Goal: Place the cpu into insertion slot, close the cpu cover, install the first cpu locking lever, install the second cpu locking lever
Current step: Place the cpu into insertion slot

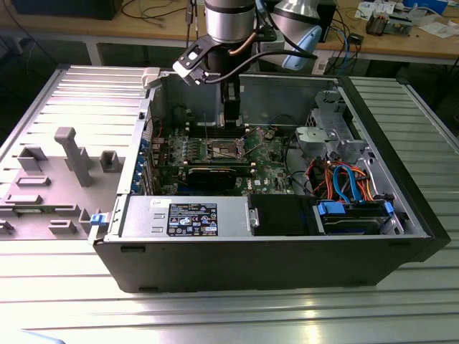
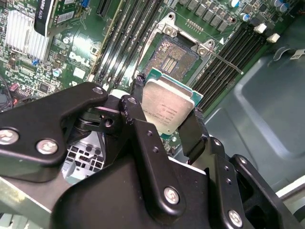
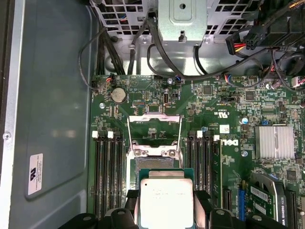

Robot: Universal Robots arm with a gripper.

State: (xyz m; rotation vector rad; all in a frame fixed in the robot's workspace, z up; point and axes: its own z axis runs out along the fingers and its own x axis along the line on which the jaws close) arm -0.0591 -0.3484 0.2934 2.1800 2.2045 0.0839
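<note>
Ribbed metal bench [image 1: 215, 315], open computer case [image 1: 287, 258]. Gripper [image 2: 167, 101] clenched on cpu [image 2: 167, 109]; exterior view: insertion slot [image 1: 222, 149] at six o'clock from gripper, near; cpu cover [image 3: 153, 125] swung open.

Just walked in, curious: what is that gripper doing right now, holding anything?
Gripper: closed on the cpu, which is not yet in the insertion slot.

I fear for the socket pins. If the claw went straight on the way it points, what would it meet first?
Probably the open insertion slot: the claw, shut on the cpu, points at that socket just ahead, so the chip would touch first. Depth is hard to judge.
</note>
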